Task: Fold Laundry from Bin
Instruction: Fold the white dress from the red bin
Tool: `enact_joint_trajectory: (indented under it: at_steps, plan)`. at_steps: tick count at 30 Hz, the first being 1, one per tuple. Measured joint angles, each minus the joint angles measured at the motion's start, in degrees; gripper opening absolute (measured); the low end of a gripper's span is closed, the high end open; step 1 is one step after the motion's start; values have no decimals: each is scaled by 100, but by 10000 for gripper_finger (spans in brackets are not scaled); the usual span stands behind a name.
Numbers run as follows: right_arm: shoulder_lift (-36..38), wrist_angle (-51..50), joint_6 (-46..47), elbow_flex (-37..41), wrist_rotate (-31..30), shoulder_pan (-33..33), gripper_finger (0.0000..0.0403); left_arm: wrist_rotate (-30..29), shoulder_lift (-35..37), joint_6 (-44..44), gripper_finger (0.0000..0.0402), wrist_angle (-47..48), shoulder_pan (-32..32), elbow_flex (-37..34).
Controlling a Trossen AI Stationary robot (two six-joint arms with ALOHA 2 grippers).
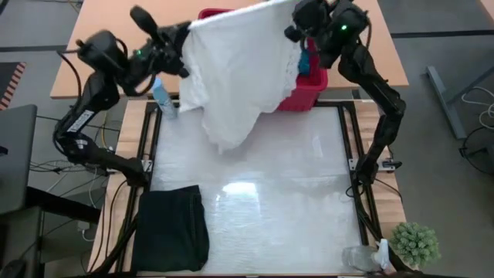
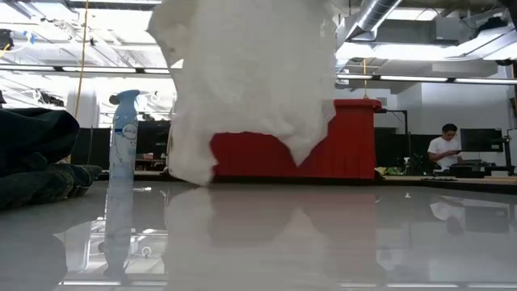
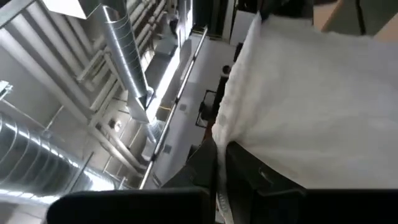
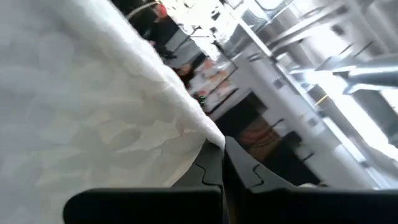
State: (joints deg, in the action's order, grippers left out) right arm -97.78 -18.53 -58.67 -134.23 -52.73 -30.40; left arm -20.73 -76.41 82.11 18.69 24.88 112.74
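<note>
- You have two grippers up at the far end of the table, and both are clamped tight on one white cloth.
- Your left gripper pinches one top corner of the cloth; its wrist camera shows the jaws pressed together on the bunched edge.
- Your right gripper pinches the opposite top corner, jaws together on the hem.
- The top edge of the cloth runs from one pair of jaws to the other, across the table's width. Its long axis hangs downward from that edge, and the lower part tapers to a ragged point below and between the jaws, about level with the tabletop in the low view.
- One red bin sits behind the hanging cloth, under your right jaws; a bit of blue cloth shows inside it.
- One black folded garment lies flat at the near corner, on your left gripper's side and well away from both jaws.
- One spray bottle stands just below your left jaws, beside the cloth.
- One small green plant sits at the near corner on your right gripper's side.
- One person sits in the room beyond the table.
</note>
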Motion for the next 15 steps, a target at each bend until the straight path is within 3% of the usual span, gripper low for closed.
enact_joint_trajectory:
  at_steps: [5,11,15]
  plan:
    - [205,-443,-171,-32,-225,96,19,-238,-477,11,8,665,372,329]
    - [367,-2695,1422,-23,-263,312,19,-946,-810,-220,8,2889,372,329]
    - [367,-3885,2233,-18,-136,205,19,-582,-819,-325,8,3452,246,329]
